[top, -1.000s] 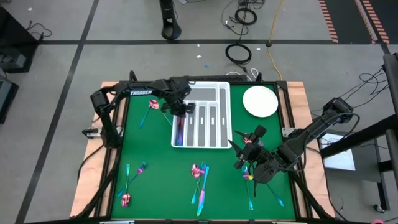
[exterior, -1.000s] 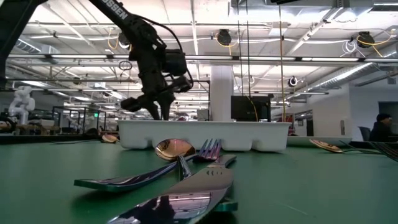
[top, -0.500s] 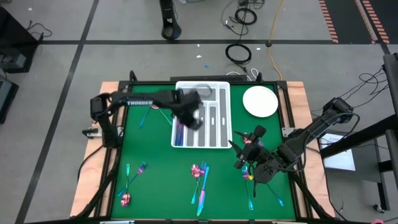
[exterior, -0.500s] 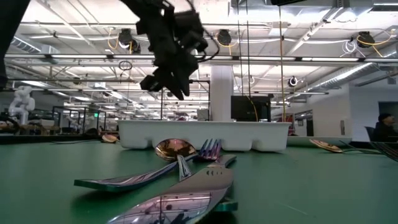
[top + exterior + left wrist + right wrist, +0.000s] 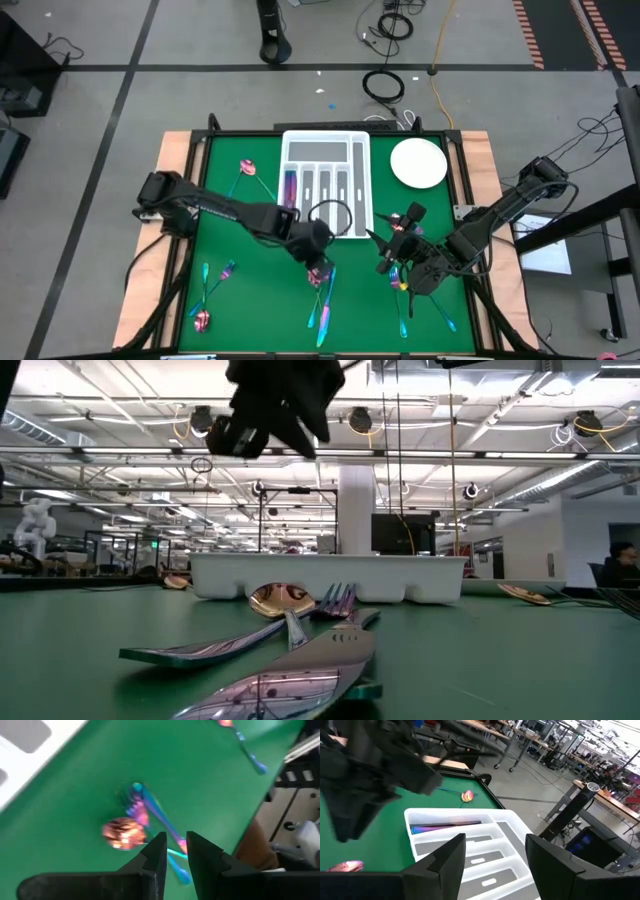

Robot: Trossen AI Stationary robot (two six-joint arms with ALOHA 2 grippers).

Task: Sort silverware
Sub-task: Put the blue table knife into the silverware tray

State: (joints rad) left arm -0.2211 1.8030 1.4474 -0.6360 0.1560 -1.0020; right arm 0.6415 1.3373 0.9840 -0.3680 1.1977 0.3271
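Observation:
The silverware is iridescent spoons, forks and knives scattered on the green table. One cluster (image 5: pixel 322 288) lies near the middle of the front, and it fills the foreground of the low view as a spoon, fork and knife (image 5: pixel 290 635). My left gripper (image 5: pixel 321 262) hangs just above this cluster, its fingers (image 5: pixel 156 851) a narrow gap apart with nothing between them. Pieces lie side by side in the white tray's (image 5: pixel 360 185) left compartment. My right gripper (image 5: pixel 383 248) waits open to the tray's right, above the table.
More silverware lies at the near left (image 5: pixel 212 290), at the near right (image 5: pixel 405 305), and a spoon lies at the far left (image 5: pixel 243 172). A round white plate (image 5: pixel 418 163) sits at the far right. The left arm (image 5: pixel 220 212) stretches across the table in front of the tray.
My left gripper has swung from over the tray's left compartment toward the table's near edge and somewhat to the right, rising a little and rolling about its axis. It now hangs over the middle cluster. Its finger gap looks unchanged. The pieces stay in the tray.

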